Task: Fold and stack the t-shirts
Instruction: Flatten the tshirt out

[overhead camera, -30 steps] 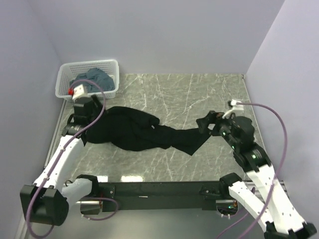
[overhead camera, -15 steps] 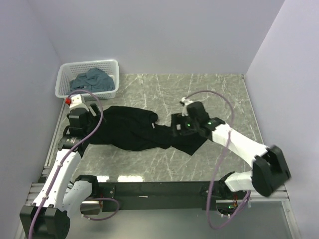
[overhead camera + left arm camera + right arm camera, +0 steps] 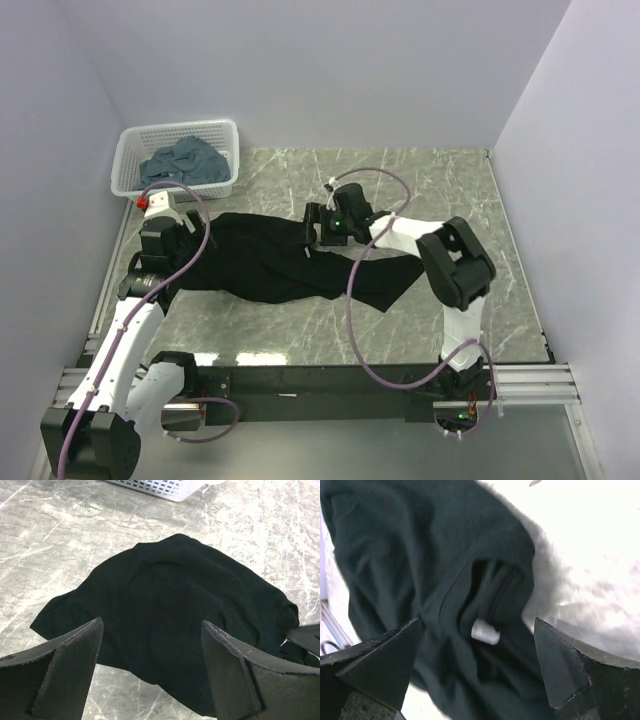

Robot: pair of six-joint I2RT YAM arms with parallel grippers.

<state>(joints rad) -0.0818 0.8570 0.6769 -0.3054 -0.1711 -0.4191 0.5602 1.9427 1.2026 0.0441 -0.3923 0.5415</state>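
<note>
Black cloth t-shirt (image 3: 270,265) lies crumpled lengthwise across the grey marbled surface (image 3: 430,180). Left pincer (image 3: 150,626) hovers open over its left end; right pincer (image 3: 477,623) gapes wide above the collar, gripping nothing. Slate blue-grey shirts (image 3: 185,160) sit in the white plastic lattice basket (image 3: 125,165) at the far-left corner.

It was a robot test cell, not a home: plain pale walls (image 3: 300,70) boxed in the marble-patterned surface (image 3: 420,190) on three sides. Two cabled white arms (image 3: 120,330) were bolted to a black rail (image 3: 320,380) at its near edge. Only a basket (image 3: 125,165) and a black t-shirt (image 3: 260,265) lay on it.
</note>
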